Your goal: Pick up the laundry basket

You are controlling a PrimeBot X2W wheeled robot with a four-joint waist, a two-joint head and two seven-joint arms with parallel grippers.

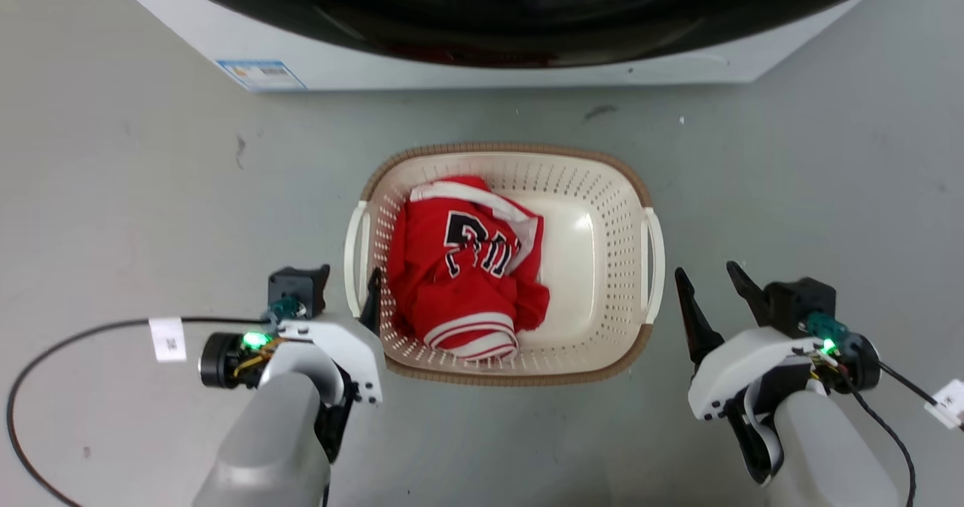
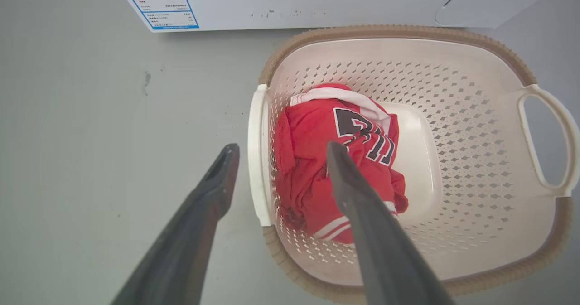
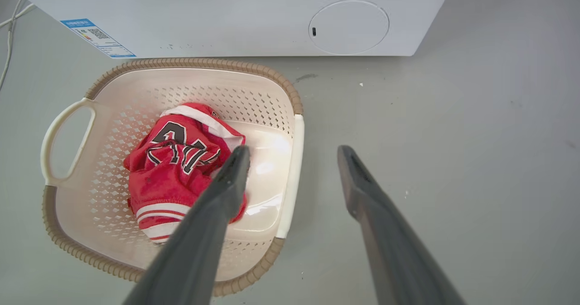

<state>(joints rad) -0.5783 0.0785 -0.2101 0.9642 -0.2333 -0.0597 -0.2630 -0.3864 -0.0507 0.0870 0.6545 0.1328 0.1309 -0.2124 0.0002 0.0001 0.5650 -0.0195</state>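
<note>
Cream plastic laundry basket [image 1: 504, 148] sits upright on the grey floor [image 1: 135, 190], centre of head view, just in front of the washer [image 1: 392, 70] with a small gap between. It is a rounded rectangle with diamond-perforated walls, a brown woven-look rim and a solid glossy bottom. White left handle [image 1: 354, 255] and white right handle [image 1: 654, 255] are on the short sides.

Around it, left to right:
- A black cable [image 1: 45, 364] with a white tag [image 1: 167, 339] loops off the left arm.
- The left gripper [image 2: 281, 147] is spread wide and holds nothing. In its wrist view the fingers straddle the left handle, one over the floor outside, one over the basket's inside.
- A crumpled red jersey [image 1: 459, 281] with black-and-white lettering and striped trim lies in the basket's left half. The right half of the bottom is bare.
- The right gripper [image 1: 706, 270] is also spread wide and empty. In head view both fingers are just right of the right handle, apart from it.
- On the washer front: a blue-edged label [image 1: 260, 74] low on the left, a round cover [image 3: 349, 27] low on the right.

Hard to make out:
- Cannot tell whether the left fingers touch the handle or wall. In head view one dark finger [image 1: 370, 300] overlaps the basket's left wall.
- The washer is cut off at the top edge, and its dark door [image 1: 527, 10] is only partly in frame.
- The jersey lettering is folded and unreadable.
- The label print is too small to read.
</note>
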